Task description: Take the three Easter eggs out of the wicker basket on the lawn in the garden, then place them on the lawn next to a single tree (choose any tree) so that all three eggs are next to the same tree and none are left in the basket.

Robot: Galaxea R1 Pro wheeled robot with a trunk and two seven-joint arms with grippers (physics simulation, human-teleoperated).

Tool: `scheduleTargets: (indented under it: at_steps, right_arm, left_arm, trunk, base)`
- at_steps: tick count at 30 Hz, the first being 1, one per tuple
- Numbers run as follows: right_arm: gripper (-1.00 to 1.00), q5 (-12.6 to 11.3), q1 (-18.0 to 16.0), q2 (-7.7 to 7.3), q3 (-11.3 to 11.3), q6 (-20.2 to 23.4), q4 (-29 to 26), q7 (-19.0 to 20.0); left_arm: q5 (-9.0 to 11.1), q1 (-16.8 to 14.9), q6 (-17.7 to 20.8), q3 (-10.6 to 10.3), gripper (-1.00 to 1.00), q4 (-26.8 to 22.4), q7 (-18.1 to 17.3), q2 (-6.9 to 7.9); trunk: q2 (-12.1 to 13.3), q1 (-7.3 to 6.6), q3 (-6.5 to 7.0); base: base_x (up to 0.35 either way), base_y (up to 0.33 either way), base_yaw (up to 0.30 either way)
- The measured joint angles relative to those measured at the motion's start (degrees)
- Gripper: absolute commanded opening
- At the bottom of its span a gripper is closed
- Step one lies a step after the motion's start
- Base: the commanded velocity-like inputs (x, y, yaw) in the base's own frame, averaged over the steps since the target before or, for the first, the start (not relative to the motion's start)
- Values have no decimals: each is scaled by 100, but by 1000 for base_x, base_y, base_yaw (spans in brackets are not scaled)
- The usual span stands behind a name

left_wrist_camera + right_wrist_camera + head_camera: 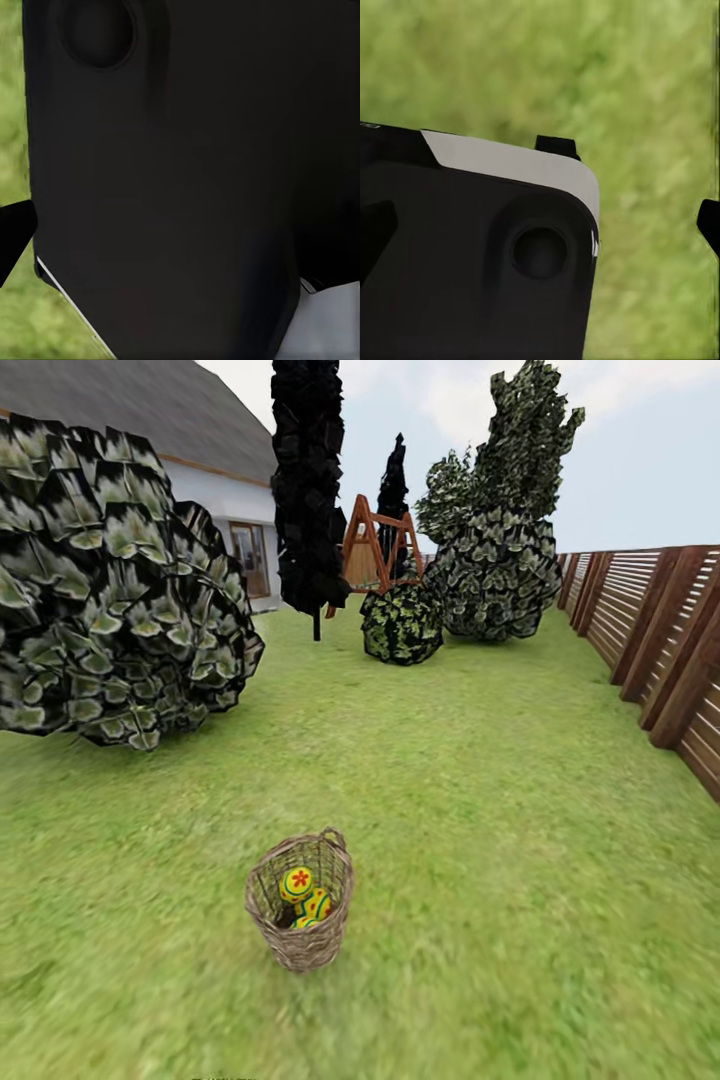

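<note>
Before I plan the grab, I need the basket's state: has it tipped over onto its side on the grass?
No. In the head view the wicker basket stands upright on the lawn, its opening facing up with eggs inside.

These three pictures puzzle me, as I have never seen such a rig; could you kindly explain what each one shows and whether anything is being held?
They are simulator renders from a wheeled robot with two arms, steered remotely by a person. The large picture comes from a camera on its head, looking forward and down over a garden. On the lawn stands a small wicker basket with patterned yellow Easter eggs inside; two are plain to see, and a third seems to sit lower. Beyond it are a big leafy bush, a dark conifer, a wooden playset, a slat fence and a white house. The other two pictures come from cameras on the wrists. Both look past dark parts of the robot's own body down onto blurred grass. A black tip at each picture's edge may be a finger, so I cannot say whether the grippers are open. Nothing appears to be held.
</note>
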Motion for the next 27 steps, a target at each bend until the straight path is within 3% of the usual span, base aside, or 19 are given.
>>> scheduleTargets:
  at_steps: [27]
  right_arm:
    - [100, 3, 0, 7, 0, -15, 0, 14]
  left_arm:
    - [0, 2, 0, 0, 100, 0, -4, 5]
  trunk:
    - [0, 0, 0]
  base:
    - [165, -301, 294]
